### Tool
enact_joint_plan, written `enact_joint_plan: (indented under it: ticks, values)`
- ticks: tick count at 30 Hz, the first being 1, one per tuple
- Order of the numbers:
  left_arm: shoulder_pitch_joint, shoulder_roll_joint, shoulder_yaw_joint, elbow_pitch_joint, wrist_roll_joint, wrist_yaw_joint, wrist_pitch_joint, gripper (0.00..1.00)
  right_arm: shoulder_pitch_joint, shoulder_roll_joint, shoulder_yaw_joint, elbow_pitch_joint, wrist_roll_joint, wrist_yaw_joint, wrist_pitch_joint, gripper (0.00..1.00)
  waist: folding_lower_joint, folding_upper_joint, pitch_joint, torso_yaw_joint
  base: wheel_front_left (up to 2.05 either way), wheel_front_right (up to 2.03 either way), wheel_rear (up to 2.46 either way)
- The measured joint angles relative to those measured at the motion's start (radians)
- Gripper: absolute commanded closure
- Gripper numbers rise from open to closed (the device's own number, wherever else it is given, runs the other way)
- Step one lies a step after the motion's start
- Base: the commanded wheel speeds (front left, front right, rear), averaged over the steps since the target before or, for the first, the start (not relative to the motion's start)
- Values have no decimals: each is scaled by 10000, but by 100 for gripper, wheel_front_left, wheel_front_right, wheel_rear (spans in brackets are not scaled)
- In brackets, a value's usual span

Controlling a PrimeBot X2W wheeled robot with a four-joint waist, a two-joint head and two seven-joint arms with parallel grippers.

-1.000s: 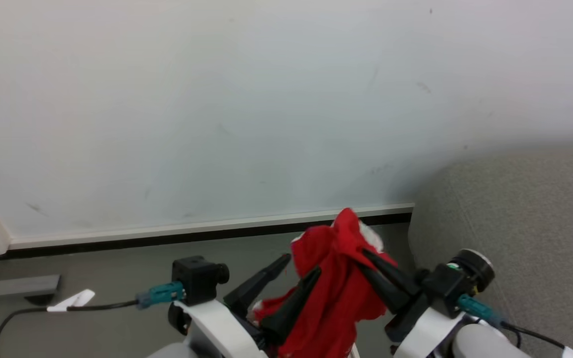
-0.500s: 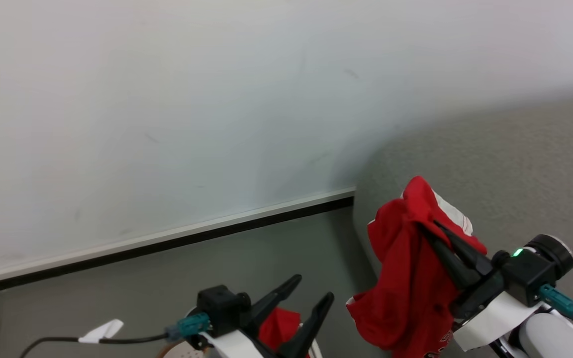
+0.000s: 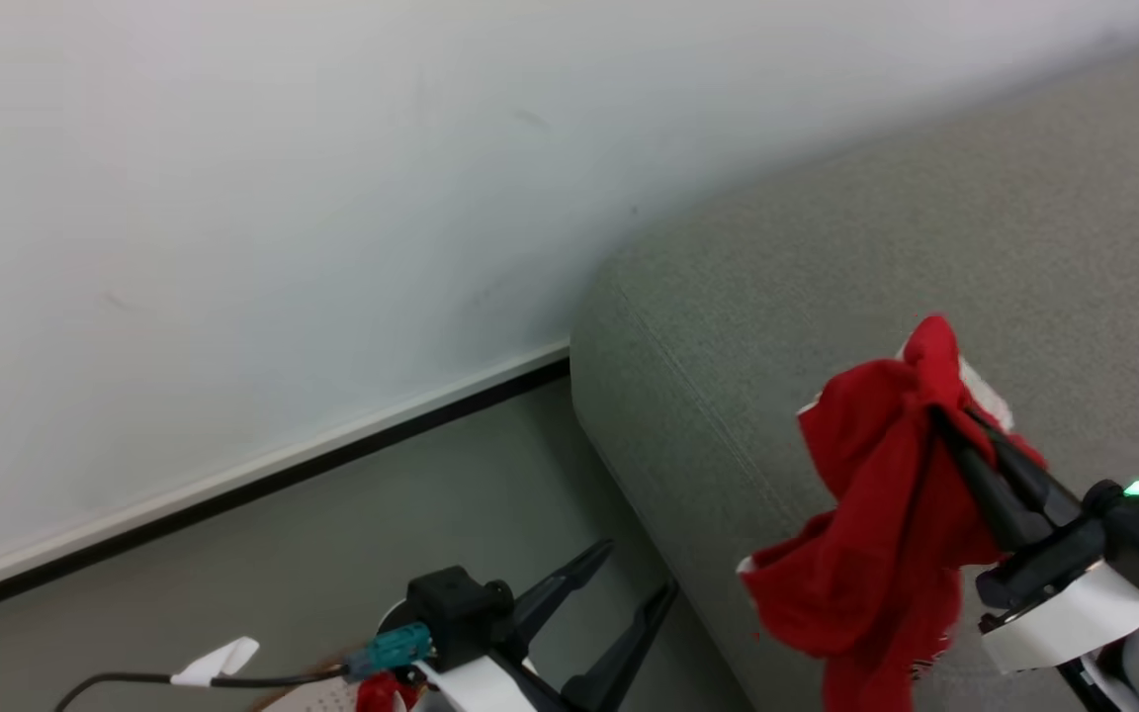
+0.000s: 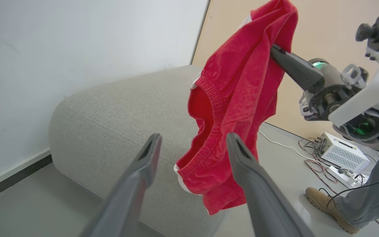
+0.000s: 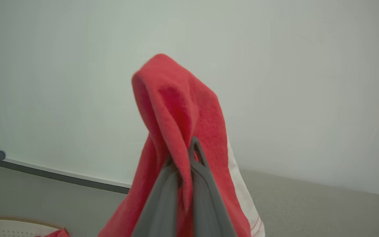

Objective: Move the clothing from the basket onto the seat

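Observation:
A red garment with white trim, part of the clothing (image 3: 876,524), hangs from my right gripper (image 3: 945,420), which is shut on its top fold above the front edge of the grey seat (image 3: 827,247). The right wrist view shows the shut tips (image 5: 192,143) pinching the fabric (image 5: 176,98). My left gripper (image 3: 637,569) is open and empty, low and left of the seat's corner. In its wrist view (image 4: 193,135) the hanging garment (image 4: 239,92) is just beyond its fingers. A sliver of the basket (image 3: 307,699) shows at the bottom edge with more red clothing (image 3: 377,689) in it.
A white wall with a dark skirting strip (image 3: 233,489) runs behind the grey floor. In the left wrist view a person's boot (image 4: 324,200) and trouser leg stand right of the seat, near a white box (image 4: 341,153) and loose cables on the floor.
The head camera has swung right, bringing the seat into view. My left gripper dropped away open. The right gripper carried the garment over the seat.

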Motion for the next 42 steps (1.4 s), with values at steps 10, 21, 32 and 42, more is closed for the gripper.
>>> enact_joint_plan:
  ticks: [10,21,32,42]
  values:
    - [-1023,522,336,-405,472,-109,380,0,-1154,-399,-1845,617,-374,0,0,100,1,1,1460,-91,0,0,0]
    - [-3103,840,587,-1306,1145,-307,1043,0,-4882,-1559,-4717,3150,-631,0,343,100,3,0,3945,1133,0,0,0]
    - [-4067,1011,1057,-2646,1645,59,1197,0,-7775,-2017,-7375,6307,-2236,2,272,100,4,0,6473,2615,0,0,0]
    - [-3660,1354,1712,-2782,1427,566,709,0,-7302,-729,-9772,8895,-4153,2,38,0,4,0,7527,3584,0,0,0]
